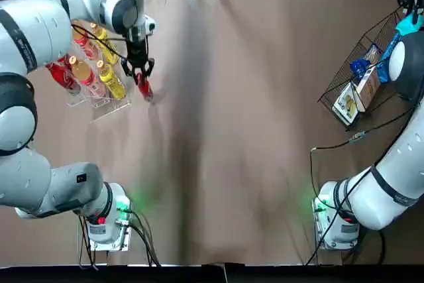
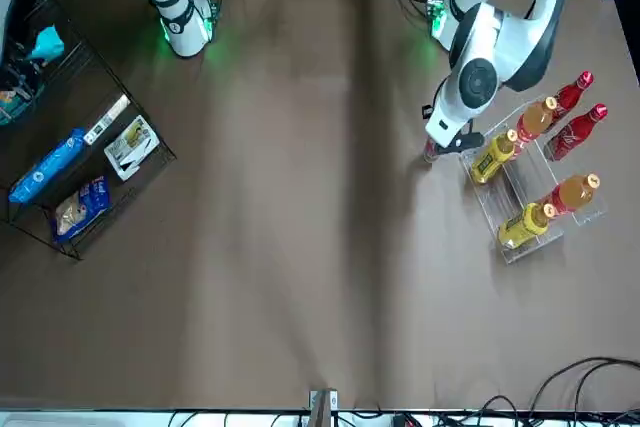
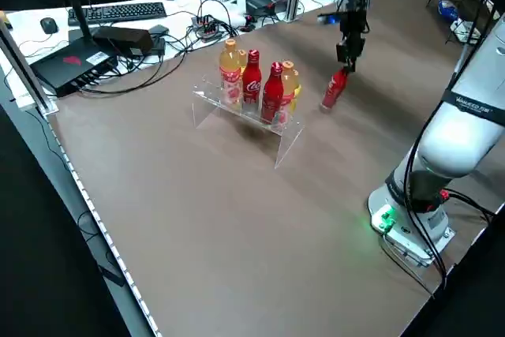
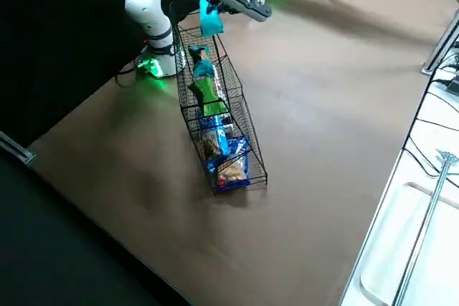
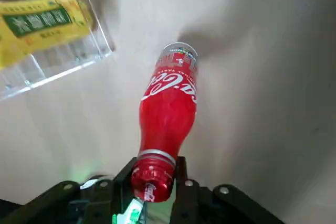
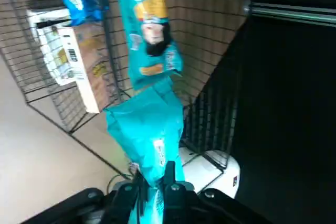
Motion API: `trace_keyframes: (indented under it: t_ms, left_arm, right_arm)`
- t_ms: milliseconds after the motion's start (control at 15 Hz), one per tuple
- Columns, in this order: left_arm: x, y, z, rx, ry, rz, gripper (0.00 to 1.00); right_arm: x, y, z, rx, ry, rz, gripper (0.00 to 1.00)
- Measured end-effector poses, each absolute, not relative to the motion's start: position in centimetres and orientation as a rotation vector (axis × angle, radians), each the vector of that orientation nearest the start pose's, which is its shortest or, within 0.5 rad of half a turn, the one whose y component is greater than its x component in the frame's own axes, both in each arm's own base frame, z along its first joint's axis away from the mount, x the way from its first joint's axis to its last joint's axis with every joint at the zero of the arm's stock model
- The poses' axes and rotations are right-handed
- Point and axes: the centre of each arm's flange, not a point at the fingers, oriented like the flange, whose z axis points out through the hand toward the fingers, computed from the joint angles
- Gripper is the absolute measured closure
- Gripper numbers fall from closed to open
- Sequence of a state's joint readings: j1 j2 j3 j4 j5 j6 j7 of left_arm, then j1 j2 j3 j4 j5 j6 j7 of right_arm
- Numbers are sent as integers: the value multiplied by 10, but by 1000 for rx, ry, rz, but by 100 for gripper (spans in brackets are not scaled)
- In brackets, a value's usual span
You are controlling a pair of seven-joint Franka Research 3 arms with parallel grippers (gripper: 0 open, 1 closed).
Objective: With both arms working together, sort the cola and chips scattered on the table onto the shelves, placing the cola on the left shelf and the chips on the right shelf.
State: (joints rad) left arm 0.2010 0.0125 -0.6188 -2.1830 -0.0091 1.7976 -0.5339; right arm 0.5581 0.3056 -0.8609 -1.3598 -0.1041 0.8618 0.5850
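My left gripper is shut on the cap of a red cola that hangs tilted, with its base close to the table. It is just right of the clear left shelf. The left wrist view shows the fingers clamping the cap of this cola. Two more cola bottles stand on that shelf. My right gripper is shut on a teal chips packet above the black wire right shelf. A second teal packet and a green one lie in it.
Orange and yellow bottles share the acrylic rack with the cola. Blue bags and a white box fill the basket's lower end. Cables, a keyboard and electronics lie beyond the table's far edge. The arm bases stand at the near edge.
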Motion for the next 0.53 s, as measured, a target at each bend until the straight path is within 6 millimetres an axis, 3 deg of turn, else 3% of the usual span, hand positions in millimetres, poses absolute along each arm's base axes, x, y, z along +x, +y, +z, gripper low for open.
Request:
trace_keyframes:
  t_ms: [333, 533]
  left_arm:
    - [483, -185, 417, -2985, -255, 422, 69]
    - [507, -166, 471, -3015, -309, 360, 69]
  right_arm:
    - [512, -108, 552, -2942, 1616, 1237, 84]
    - [509, -111, 537, -2921, 1615, 1304, 84]
